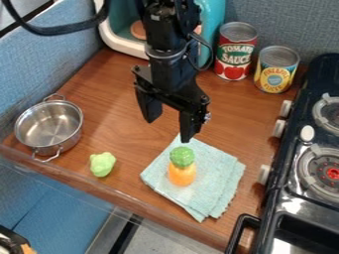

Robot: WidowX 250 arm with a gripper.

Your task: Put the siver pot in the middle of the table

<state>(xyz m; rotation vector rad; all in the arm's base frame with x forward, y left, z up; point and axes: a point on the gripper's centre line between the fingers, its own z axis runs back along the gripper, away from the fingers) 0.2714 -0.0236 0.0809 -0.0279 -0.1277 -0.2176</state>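
The green toy (pixel 102 164) at seven o'clock could get hit if the claw swings in low, and the pot, at nine o'clock close to the table's (pixel 126 196) edge, could fall off if the claw (pixel 171 127), wide apart and empty over the middle, bumps it. Near to far, I count one cloth (pixel 212 186) and one orange toy (pixel 181 173) near six, one green toy, one pot, one stove (pixel 291 198) at three, and two cans (pixel 233 52) near one.
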